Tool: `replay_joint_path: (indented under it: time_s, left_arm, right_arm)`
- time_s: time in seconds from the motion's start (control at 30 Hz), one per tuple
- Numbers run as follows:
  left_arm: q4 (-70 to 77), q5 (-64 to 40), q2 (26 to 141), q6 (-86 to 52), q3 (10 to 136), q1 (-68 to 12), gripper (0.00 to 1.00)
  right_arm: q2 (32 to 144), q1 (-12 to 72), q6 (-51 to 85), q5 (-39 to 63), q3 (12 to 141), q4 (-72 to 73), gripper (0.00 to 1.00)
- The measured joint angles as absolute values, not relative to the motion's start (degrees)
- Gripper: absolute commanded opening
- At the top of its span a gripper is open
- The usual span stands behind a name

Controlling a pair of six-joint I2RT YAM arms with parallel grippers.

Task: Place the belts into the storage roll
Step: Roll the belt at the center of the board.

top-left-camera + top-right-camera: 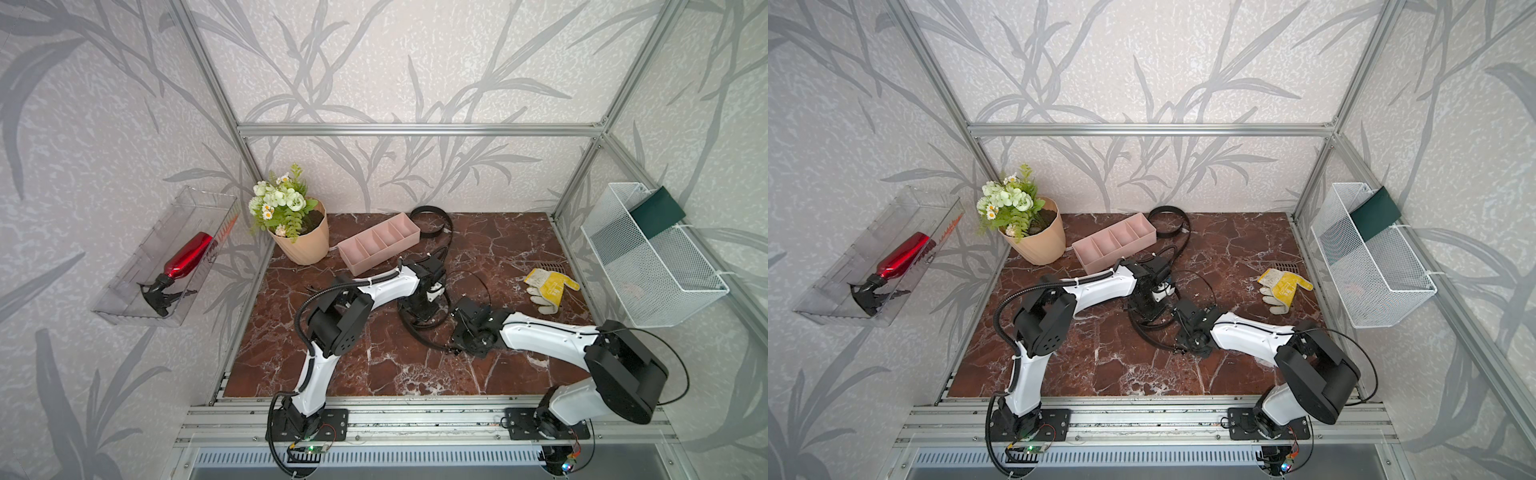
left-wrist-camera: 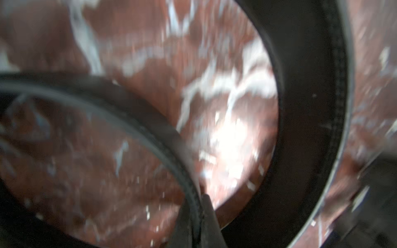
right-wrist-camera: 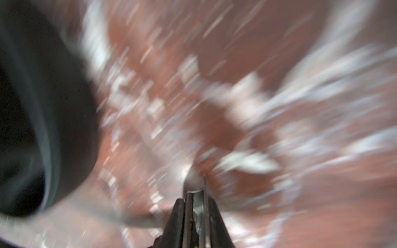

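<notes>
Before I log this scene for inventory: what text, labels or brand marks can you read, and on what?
None can be read.
yellow work glove: faint printing on the cuff, too small to read.
red spray bottle: no label visible.
storage roll: plain, unmarked.

Black belts point(image 1: 432, 222) looped beside pink tray point(image 1: 380, 243), seemingly.

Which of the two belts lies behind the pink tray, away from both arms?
The belt behind the storage roll, looped near the back wall; the other belt lies mid-table between the arms.
</notes>
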State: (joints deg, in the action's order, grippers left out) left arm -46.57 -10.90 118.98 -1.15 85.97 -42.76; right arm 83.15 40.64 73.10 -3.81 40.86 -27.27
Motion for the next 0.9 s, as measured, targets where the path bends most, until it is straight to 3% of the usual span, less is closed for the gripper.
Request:
replay_joint_path:
  time_s: [0.13,0.27,0.33,0.4,0.5,0.6,0.9]
  left_arm:
    - [-45.8,-10.3,115.0,0.4,80.1,-43.5,0.0]
    - [-44.5,-10.1,112.2,1.3,75.8,-44.9,0.0]
    - [-43.8,-9.9,111.6,1.1,74.8,-45.9,0.0]
    - [-42.8,-9.3,111.2,0.4,74.2,-46.9,0.0]
    - [-41.6,-8.5,110.8,-0.8,73.6,-47.3,0.0]
    - [-41.2,-8.4,110.7,-1.7,73.3,-47.3,0.0]
    - [-41.1,-8.4,110.7,-2.8,73.3,-47.4,0.0]
  right_arm:
    - [81.0,31.4,63.2,-8.6,40.3,-28.4,0.0]
    - [85.7,24.0,49.8,-9.2,42.9,-22.4,0.02]
    - [91.7,22.5,43.2,-7.2,48.0,-18.8,0.16]
    - [99.2,21.7,37.3,-3.2,55.2,-14.0,0.4]
    - [105.9,21.3,32.9,1.7,62.8,-9.2,0.53]
    - [104.2,21.3,32.5,4.3,63.9,-9.5,0.61]
    - [86.7,26.9,41.0,10.1,53.8,-16.6,0.63]
